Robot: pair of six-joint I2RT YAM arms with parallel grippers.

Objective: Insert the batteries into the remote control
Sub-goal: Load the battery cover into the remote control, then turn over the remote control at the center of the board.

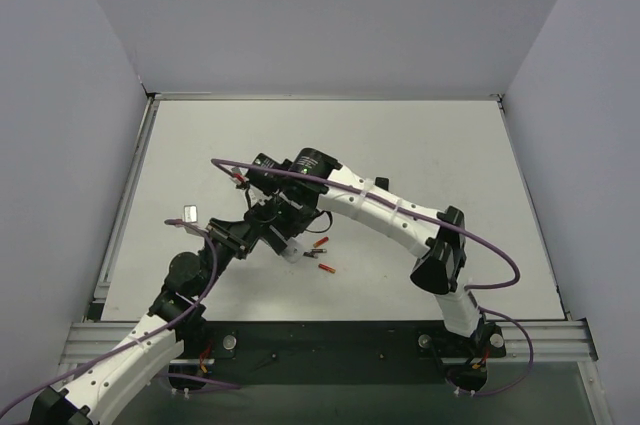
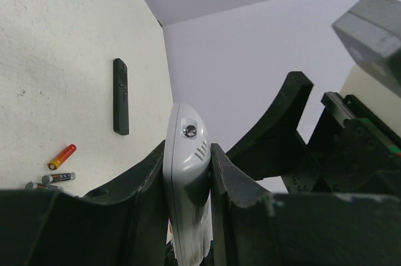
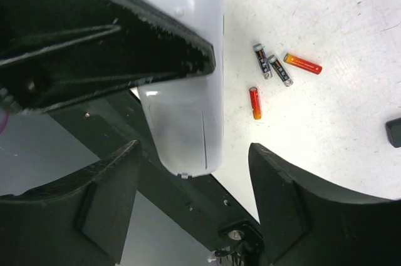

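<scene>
My left gripper (image 2: 188, 178) is shut on the white remote control (image 2: 187, 153) and holds it edge-on above the table. In the right wrist view the remote's plain white back (image 3: 182, 116) shows a cover seam, with the left fingers clamped across it. My right gripper (image 3: 194, 197) is open; its fingers stand either side of the remote's lower end without touching it. Two slim dark bluish batteries (image 3: 270, 66) lie side by side on the table. From above, both grippers meet at mid-table around the remote (image 1: 291, 251).
Two red cells (image 3: 302, 64) (image 3: 254, 102) lie beside the dark pair; one also shows in the left wrist view (image 2: 62, 156). A slim black remote (image 2: 121, 96) lies farther off on the white table (image 1: 420, 145). Grey walls enclose the back and sides.
</scene>
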